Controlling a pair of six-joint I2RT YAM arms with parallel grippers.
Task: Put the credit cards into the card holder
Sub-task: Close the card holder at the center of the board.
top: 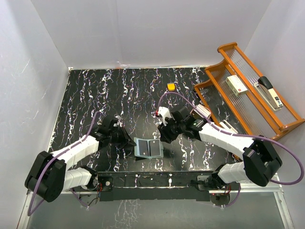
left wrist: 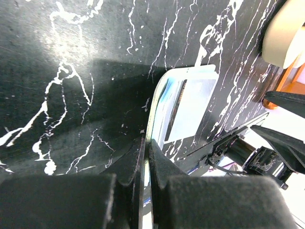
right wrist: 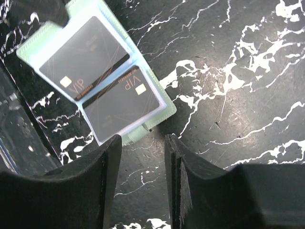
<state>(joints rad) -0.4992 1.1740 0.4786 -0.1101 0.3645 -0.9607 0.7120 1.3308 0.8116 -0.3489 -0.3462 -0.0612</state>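
Card holder: pale green wallet [right wrist: 150, 120] held open with its left edge raised off the black, white-veined table [top: 95, 95], near the front edge, between the two arms.
Credit cards: two dark cards [right wrist: 121, 100] marked VIP sit side by side under the holder's clear pockets, one in each half.
Left gripper: its tips [left wrist: 147, 143] are closed tight on the holder's left edge; a thin pale strip of the wallet runs down between the fingers.
Right gripper: its fingers [right wrist: 142, 143] stand partly apart and hold nothing. They hang over the table just beside the holder's right-hand corner, and the tips are clear of the green border.
Elsewhere: a small orange block [top: 171, 87] lies well behind the holder, and a wooden rack [top: 248, 90] stands at the table's right.
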